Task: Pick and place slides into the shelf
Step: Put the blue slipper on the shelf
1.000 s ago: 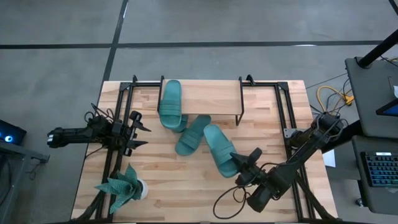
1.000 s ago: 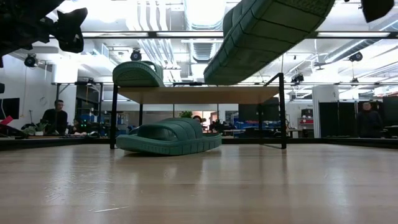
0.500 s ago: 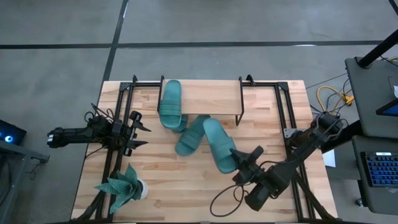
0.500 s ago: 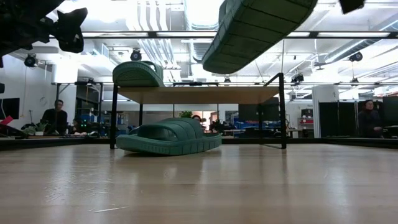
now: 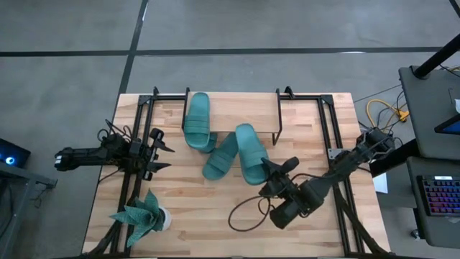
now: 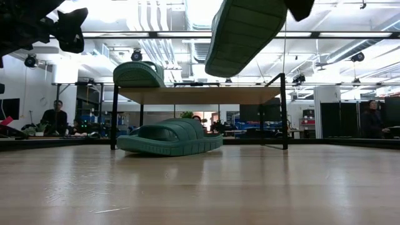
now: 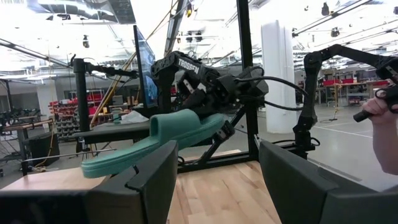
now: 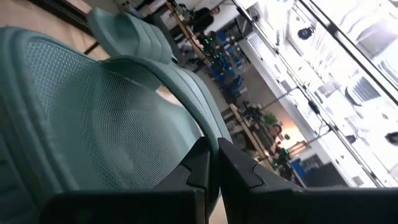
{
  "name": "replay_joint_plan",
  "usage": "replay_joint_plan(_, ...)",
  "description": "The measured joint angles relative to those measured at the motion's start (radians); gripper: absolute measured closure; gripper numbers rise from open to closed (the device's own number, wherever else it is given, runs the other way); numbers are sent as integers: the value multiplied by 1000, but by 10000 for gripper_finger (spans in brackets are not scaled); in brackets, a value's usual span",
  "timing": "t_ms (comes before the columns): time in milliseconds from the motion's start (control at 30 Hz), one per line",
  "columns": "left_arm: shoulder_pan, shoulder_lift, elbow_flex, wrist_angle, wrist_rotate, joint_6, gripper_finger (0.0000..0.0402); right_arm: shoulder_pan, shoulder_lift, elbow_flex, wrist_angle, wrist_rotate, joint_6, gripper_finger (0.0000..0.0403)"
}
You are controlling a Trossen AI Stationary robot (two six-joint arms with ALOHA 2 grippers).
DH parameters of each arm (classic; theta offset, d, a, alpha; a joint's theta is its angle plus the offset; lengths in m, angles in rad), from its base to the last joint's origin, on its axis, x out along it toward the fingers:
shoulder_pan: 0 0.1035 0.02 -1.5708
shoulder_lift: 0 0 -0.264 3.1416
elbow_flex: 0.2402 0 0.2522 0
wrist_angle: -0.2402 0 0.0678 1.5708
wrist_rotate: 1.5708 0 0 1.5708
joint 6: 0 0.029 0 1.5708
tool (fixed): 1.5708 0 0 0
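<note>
One teal slide [image 5: 250, 152] hangs in the air near the table's middle, with my right gripper [image 5: 271, 174] shut on its near end; the low view shows its ribbed sole [image 6: 247, 34] tilted high above the table. A second slide [image 5: 198, 119] lies on the left end of the shelf's wood top [image 5: 244, 115]. A third slide [image 5: 219, 157] rests sole-down on the table, partly under the shelf [image 6: 200, 95]. My left gripper [image 5: 164, 156] waits open at the table's left side, holding nothing. My right gripper pinches the slide's strap edge at its near end between the two shut fingers [image 8: 239, 171]. The fingers come about level from the table's near right. The slide is lifted clear, tilted, and its free end [image 7: 93, 167] points toward the shelf.
A teal plant in a white pot [image 5: 144, 216] stands at the near left. Black frames [image 5: 138, 137] [image 5: 332, 137] run along both sides of the table. A dark cable [image 5: 248, 216] loops beside the right arm. A person's hand [image 7: 382, 118] shows beyond the table.
My right gripper has carried the slide toward the table's far edge and a little left, nearer the shelf, rising slightly. The slide has swung so that it points more toward the far edge, and it stays clear of the table.
</note>
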Motion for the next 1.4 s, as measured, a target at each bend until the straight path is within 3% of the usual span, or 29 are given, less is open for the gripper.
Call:
replay_joint_plan(233, 0, 0, 0, 0, 0, 0, 191, -33, 0, 0, 2, 79, 25, 390)
replay_joint_plan(700, 0, 0, 0, 2, 0, 0, 191, -117, 1, 17, 31, 72, 66, 390)
replay_joint_plan(1267, 0, 0, 0, 3, 0, 0, 191, -152, 2, 189, 31, -150, -55, 390)
replay_joint_plan(1400, 0, 0, 0, 2, 0, 0, 191, -167, 2, 205, 30, -163, -75, 390)
